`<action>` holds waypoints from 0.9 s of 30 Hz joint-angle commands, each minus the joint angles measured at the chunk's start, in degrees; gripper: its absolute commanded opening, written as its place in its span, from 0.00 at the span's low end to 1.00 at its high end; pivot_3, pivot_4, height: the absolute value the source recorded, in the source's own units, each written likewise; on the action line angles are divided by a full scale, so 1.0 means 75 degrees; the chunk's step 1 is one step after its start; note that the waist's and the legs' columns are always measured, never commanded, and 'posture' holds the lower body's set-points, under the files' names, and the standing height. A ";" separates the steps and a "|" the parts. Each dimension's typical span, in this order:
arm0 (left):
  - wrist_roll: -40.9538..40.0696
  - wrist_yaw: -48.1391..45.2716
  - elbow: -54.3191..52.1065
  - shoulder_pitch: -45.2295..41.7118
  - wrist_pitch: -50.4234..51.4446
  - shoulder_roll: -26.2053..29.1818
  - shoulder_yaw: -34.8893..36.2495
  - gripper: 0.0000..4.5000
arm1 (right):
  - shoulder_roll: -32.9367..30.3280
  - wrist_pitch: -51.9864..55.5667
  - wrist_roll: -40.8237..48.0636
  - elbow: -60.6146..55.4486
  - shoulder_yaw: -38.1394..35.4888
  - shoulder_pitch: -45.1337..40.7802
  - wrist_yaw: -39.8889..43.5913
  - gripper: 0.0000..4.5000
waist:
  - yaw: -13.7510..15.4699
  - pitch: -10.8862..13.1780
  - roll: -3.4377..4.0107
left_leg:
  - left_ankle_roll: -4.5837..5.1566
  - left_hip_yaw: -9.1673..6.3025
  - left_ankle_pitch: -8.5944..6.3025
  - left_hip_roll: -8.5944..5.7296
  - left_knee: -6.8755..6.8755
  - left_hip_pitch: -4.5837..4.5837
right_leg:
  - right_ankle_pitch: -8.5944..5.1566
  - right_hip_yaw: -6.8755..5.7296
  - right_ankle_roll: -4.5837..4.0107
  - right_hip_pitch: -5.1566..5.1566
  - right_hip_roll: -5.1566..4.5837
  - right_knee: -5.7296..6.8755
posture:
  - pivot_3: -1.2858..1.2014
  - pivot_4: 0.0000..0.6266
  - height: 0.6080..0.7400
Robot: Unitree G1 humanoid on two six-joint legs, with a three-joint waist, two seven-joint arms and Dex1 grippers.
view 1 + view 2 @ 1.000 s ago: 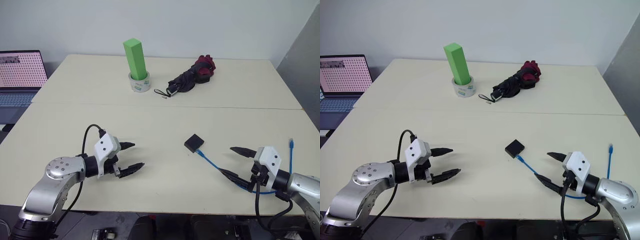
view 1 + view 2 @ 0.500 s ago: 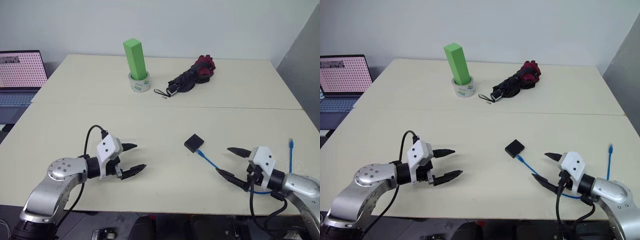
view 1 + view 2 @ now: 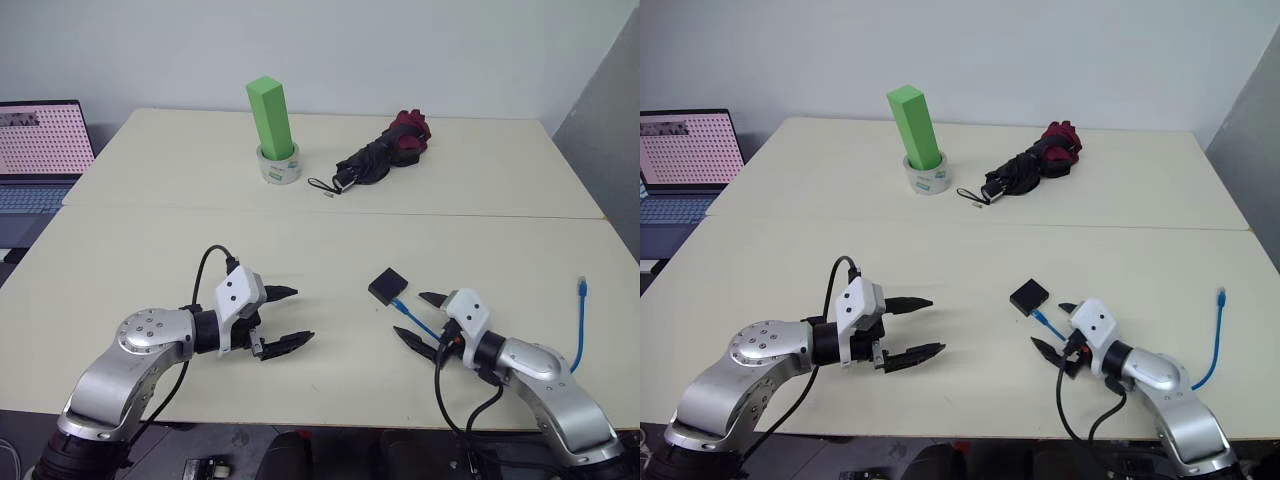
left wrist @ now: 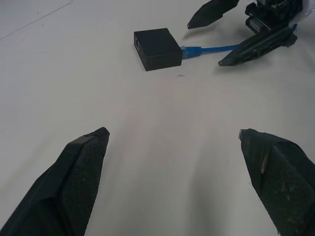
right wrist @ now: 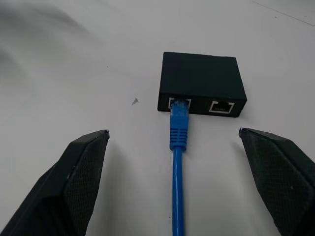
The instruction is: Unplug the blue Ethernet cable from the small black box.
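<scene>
Flanking the blue Ethernet cable, the right gripper gapes wide, empty; the left gripper gapes too; the plug sits in the small black box mid-table, umbrella beyond

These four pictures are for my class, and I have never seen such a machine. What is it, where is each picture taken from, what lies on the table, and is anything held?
It is a two-armed robot. The two wide pictures come from cameras on its head, looking down over its arms; the two close ones come from a camera on each wrist. On the table lie a small black box with a blue cable plugged into one of two ports, a green block standing in a tape roll, and a folded umbrella. A laptop sits at the left. The left gripper and right gripper are both open. Nothing is held.
</scene>
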 commanded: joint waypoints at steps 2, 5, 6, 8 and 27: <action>-0.0069 -0.0034 -0.0047 -0.0174 -0.0060 -0.0088 -0.0119 1.00 | 0.0126 -0.0047 -0.0184 0.0079 0.0105 -0.0147 -0.0139 0.85 | 0.0006 0.0000 0.0000 | 0.0000 0.0000 0.0000 -0.0001 0.0000 -0.0002 | 0.0000 0.0000 0.0000 0.0000 0.0000 0.0000 | 0.52 0.24 1.00; -0.0036 -0.0037 0.0040 -0.0253 -0.0111 -0.0134 -0.0193 1.00 | 0.0181 0.0038 -0.0222 0.0193 0.0128 -0.0239 -0.0174 0.69 | 0.0000 0.0000 0.0000 | 0.0000 0.0000 0.0000 0.0001 0.0000 -0.0001 | 0.0000 0.0000 0.0000 -0.0001 0.0000 0.0000 | 0.52 0.24 1.00; -0.0026 -0.0039 0.0066 -0.0275 -0.0123 -0.0147 -0.0210 1.00 | 0.0198 0.0061 -0.0230 0.0218 0.0128 -0.0264 -0.0177 0.64 | -0.0001 0.0000 0.0000 | 0.0000 -0.0001 0.0000 0.0001 0.0000 0.0000 | 0.0000 -0.0001 0.0000 0.0000 0.0000 0.0001 | 0.52 0.24 1.00; 0.0000 -0.0018 0.0119 -0.0316 -0.0128 -0.0195 -0.0249 1.00 | 0.0199 0.0130 -0.0260 0.0274 0.0142 -0.0330 -0.0135 0.53 | -0.0001 0.0000 0.0000 | 0.0000 0.0000 0.0000 0.0000 0.0001 0.0000 | 0.0000 0.0000 0.0000 0.0000 0.0001 0.0002 | 0.52 0.24 1.00; -0.2043 0.0160 0.0995 -0.1140 0.2130 -0.0872 0.0415 1.00 | -0.1525 -0.4523 -0.3041 0.0801 0.1152 -0.2009 0.0307 0.03 | -0.0016 0.0004 0.0001 | 0.0000 0.0002 0.0001 -0.0001 0.0007 -0.0003 | 0.0000 0.0001 0.0000 -0.0007 0.0001 0.0004 | 0.52 0.24 1.00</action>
